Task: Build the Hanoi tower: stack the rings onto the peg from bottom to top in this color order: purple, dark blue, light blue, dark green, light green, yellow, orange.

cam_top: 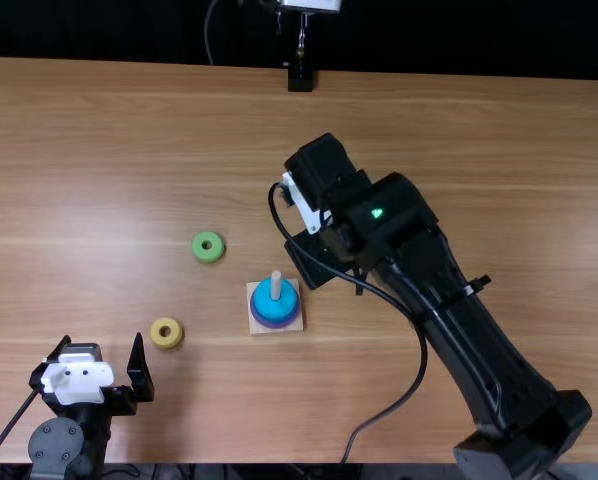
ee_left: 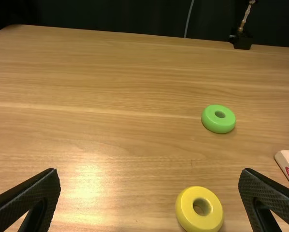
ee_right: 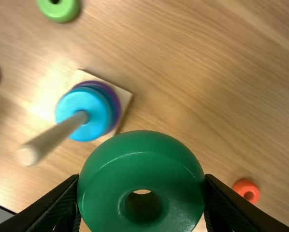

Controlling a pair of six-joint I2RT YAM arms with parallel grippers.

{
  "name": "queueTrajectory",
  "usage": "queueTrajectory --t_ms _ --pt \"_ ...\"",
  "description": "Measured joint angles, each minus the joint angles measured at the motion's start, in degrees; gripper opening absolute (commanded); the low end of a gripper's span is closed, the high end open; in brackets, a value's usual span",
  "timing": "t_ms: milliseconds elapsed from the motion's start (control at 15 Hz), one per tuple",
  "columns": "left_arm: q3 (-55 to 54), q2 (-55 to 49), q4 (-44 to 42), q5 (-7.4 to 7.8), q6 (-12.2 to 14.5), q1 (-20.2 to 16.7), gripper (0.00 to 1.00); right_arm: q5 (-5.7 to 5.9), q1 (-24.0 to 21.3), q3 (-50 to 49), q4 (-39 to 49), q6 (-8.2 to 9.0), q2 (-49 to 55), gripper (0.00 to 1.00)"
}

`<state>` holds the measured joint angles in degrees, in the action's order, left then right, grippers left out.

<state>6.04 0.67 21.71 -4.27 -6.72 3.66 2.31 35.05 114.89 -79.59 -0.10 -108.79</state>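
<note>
"Where's the dark green ring [ee_right: 142, 162]?"

"Clamped in the right claw [ee_right: 142, 179], a flat finger pressed on each side. Its hole is left free, I'd say so it can slip over the peg [ee_right: 50, 138]."

"Over the peg yet?"

"No, beside it. The next move calls for lining up hole and peg; if they're off, the ring could catch on the tip."

"Why that ring?"

"On the wooden base [ee_right: 125, 97] sit the purple ring [ee_right: 116, 104], a darker blue edge, then the light blue ring [ee_right: 68, 106] on top. Dark green is next."

"And the left claw [cam_top: 101, 341]?"

"Its fingers are apart, nothing between them. The yellow ring [ee_left: 198, 209] lies flat on the table [ee_left: 110, 135] near it, probably handy for later."

"The others?"

"The light green ring [cam_top: 208, 247] lies near the base, and the orange ring [ee_right: 246, 191] lies loose on the table too. Both come after this one, so leaving them there makes sense."
</note>
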Motion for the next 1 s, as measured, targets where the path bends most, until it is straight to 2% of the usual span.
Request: queueTrajectory --t_ms 267,733,1000 --pt "0.00 0.00 0.00 -0.04 0.02 0.00 1.00 -0.07 4.37 0.04 -0.22 0.17 0.07 0.00" --pt "0.00 0.00 0.00 0.00 0.00 0.00 1.00 -0.28 4.72 2.16 -0.13 0.24 0.07 0.00" --pt "0.00 0.00 -0.02 -0.02 0.00 0.00 1.00 -0.59 6.64 2.16 -0.07 0.42 0.07 0.00"
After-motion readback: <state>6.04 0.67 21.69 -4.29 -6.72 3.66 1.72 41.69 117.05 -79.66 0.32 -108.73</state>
